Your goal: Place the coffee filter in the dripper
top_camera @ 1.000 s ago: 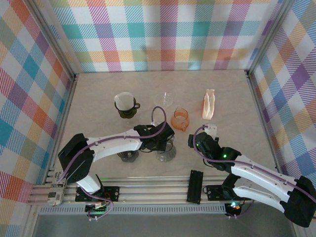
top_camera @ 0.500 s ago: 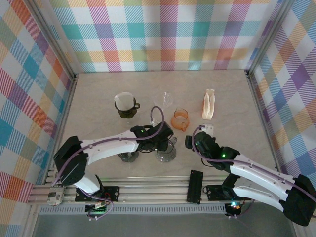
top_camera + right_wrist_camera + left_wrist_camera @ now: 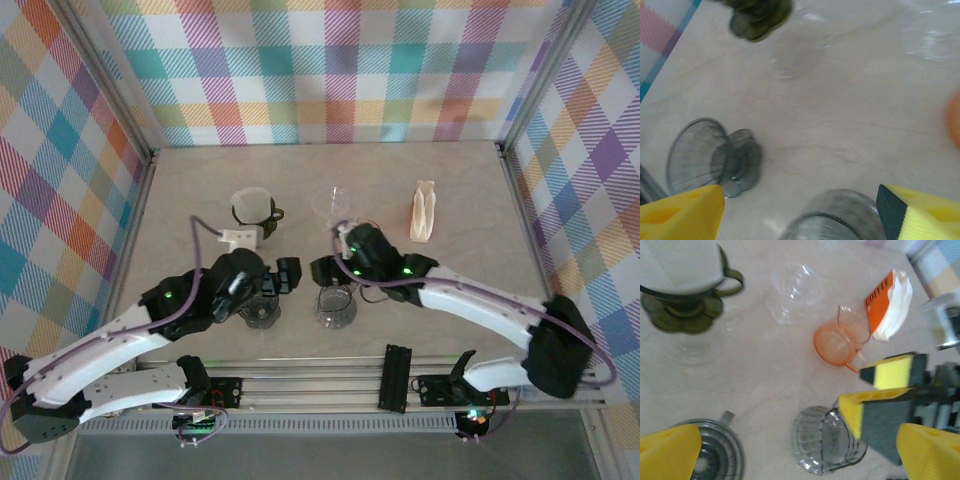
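Plainly, the white coffee filter (image 3: 680, 262) sits in the mouth of the dark green dripper (image 3: 685, 320), which stands upright on the table (image 3: 200, 180). Just right of the green dripper in the top view stands a clear glass dripper (image 3: 333, 203). Further right, well apart from the green dripper, is a pack of filters (image 3: 424, 212), white with an orange end in the left wrist view. An orange cup (image 3: 840, 340) with a handle stands between the clear dripper and the pack, a little nearer the arms than the green dripper is. On the near side of the green dripper, toward the arm bases, are two grey glass drippers: one (image 3: 260, 312) almost straight in front of it, the other (image 3: 336, 308) off to its right. The left gripper (image 3: 287, 276) hovers between the green dripper and the first grey one, its yellow fingers (image 3: 667, 450) spread wide with nothing between them. The right gripper (image 3: 322, 270) reaches across to the near right of the green dripper, just above the second grey dripper and close to the left gripper. Its fingers (image 3: 680, 212) also stand well apart and clasp nothing that can be seen.
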